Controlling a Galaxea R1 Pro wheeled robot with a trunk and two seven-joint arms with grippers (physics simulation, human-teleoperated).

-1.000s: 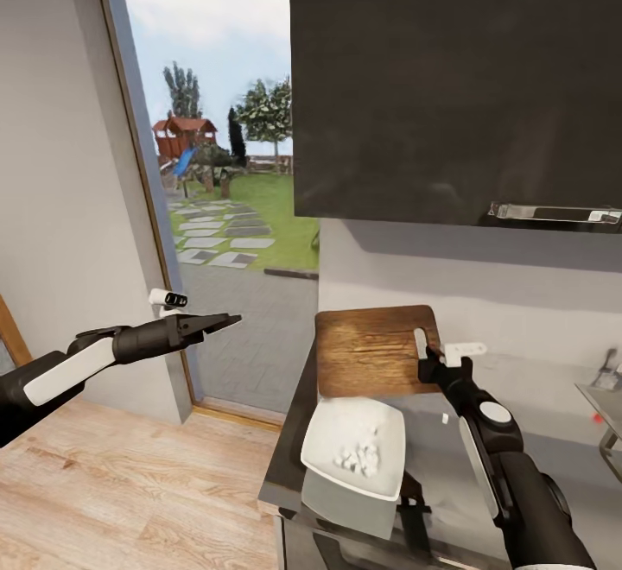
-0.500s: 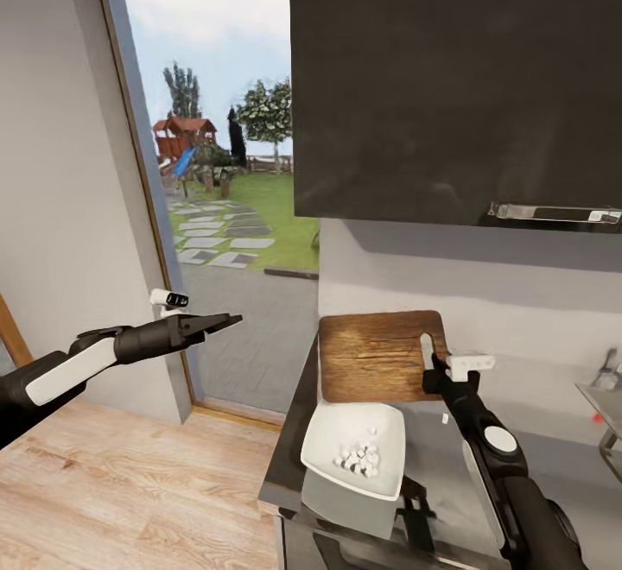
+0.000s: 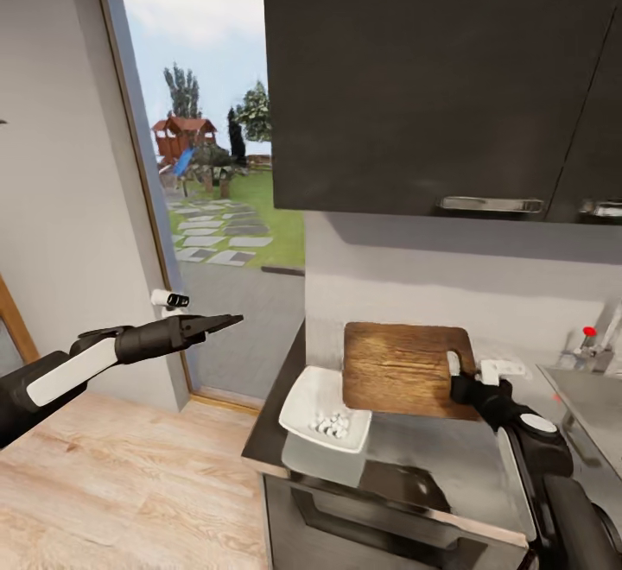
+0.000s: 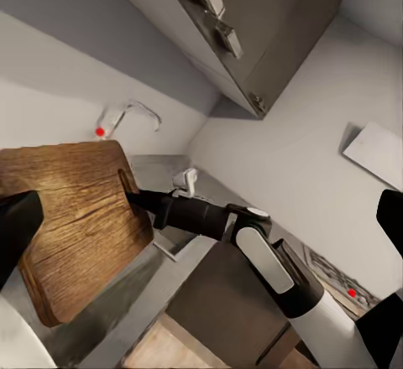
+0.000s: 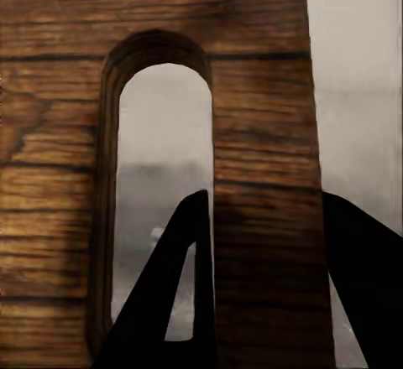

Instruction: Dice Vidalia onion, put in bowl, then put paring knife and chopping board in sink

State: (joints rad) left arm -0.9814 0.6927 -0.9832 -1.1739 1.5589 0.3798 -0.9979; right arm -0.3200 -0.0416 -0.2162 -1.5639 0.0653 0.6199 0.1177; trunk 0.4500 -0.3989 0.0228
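My right gripper (image 3: pixel 462 377) is shut on the chopping board (image 3: pixel 397 367), a dark brown wooden board. It pinches the strip of wood beside the slot handle hole (image 5: pixel 159 184), one finger through the slot. The board (image 4: pixel 67 218) hangs slightly tilted above the dark countertop (image 3: pixel 415 453). Its left end is just over the rim of the white bowl (image 3: pixel 301 395), which holds diced onion (image 3: pixel 330 424). The sink (image 3: pixel 592 393) and its tap (image 3: pixel 596 337) are at the far right. My left gripper (image 3: pixel 226 321) is open in the air over the floor. The paring knife is out of view.
Dark wall cabinets (image 3: pixel 415 78) hang low over the countertop. An open doorway (image 3: pixel 216 207) to a garden is left of the counter's end, with pale wood floor (image 3: pixel 130 484) beneath my left arm. A grey front (image 3: pixel 371 509) with a dark handle sits under the bowl.
The camera has swung right, bringing the tap and sink into view. My right gripper has carried the chopping board to the right, away from the bowl. My left arm holds its pose.
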